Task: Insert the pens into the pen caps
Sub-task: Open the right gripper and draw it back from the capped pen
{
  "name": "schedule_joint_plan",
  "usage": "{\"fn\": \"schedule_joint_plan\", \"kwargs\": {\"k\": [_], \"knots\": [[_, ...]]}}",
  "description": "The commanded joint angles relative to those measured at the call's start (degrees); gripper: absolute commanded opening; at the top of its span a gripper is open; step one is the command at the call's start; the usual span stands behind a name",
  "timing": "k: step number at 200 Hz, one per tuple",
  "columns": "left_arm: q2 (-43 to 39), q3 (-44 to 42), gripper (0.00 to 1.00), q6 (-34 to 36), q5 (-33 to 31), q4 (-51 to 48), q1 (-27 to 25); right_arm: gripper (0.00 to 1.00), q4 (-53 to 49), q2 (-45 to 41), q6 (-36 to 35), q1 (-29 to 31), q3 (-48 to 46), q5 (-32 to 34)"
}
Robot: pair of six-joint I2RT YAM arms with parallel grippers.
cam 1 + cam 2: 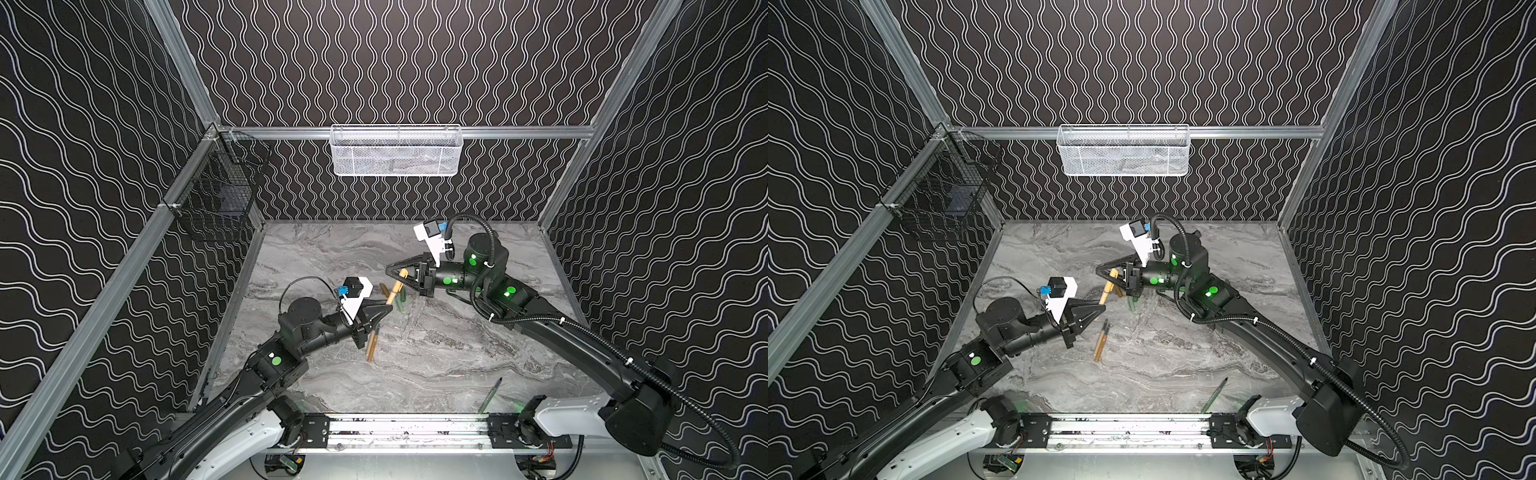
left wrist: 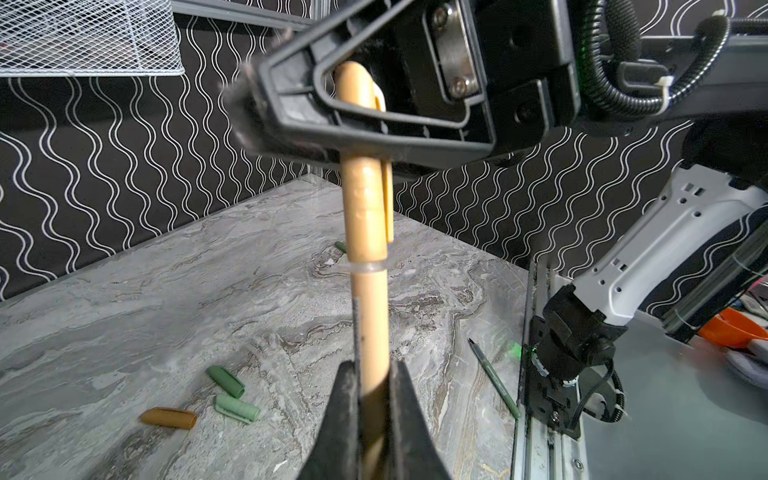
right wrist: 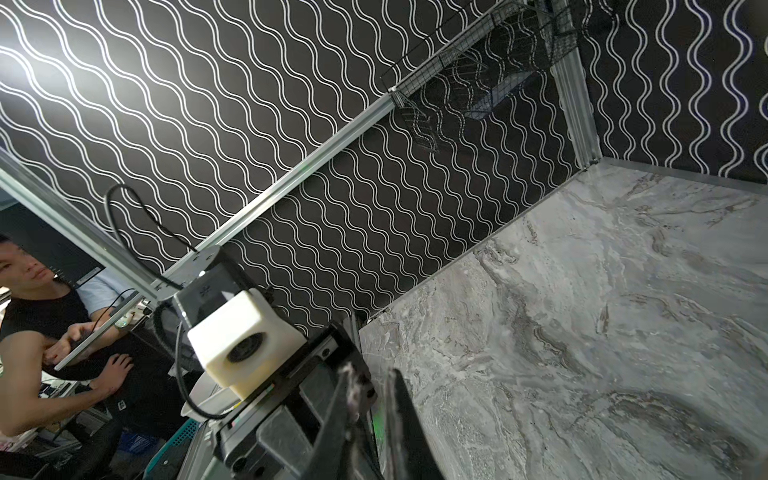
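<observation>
Top views both, starting at the left: got the left end effector [image 1: 387,308] pinched tight on the lower end of a tan pen [image 1: 394,293], held up off the desk [image 1: 457,357] at a slant. Close by that end effector, spotting two more tan pens [image 1: 372,343] lying side by side on the marble.

Checking the left wrist view: tan pen cap [image 2: 365,187] sitting over the held pen's top end, clip and all. Down on the desk off to one side, seeing a loose tan cap [image 2: 168,417], a pale green cap [image 2: 237,409] and a dark green cap [image 2: 225,380], all bunched close together.

Moving right in the top views, got the right end effector [image 1: 390,269] clamped on that tan pen cap, reaching in from the right side. Further right, up near the front rail [image 1: 407,428], spotting a green pen [image 1: 490,395] lying alone, well apart from everything else.
</observation>
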Motion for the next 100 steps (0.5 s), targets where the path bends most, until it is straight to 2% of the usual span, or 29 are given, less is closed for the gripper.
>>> {"fn": "schedule_joint_plan", "kwargs": {"k": [1, 51, 100], "knots": [[0.41, 2.16, 0.00, 1.23, 4.79, 11.47, -0.04, 0.00, -4.84, 0.17, -1.35, 1.32, -0.91, -3.20], [3.51, 7.10, 0.00, 1.77, 7.83, 16.89, 0.00, 0.00, -3.91, 0.00, -1.99, 5.04, -4.72, -2.86], [4.41, 9.47, 0.00, 2.48, 6.82, 20.45, 0.27, 0.00, -5.57, -1.14, -1.30, 5.44, -7.41, -1.51]]}}
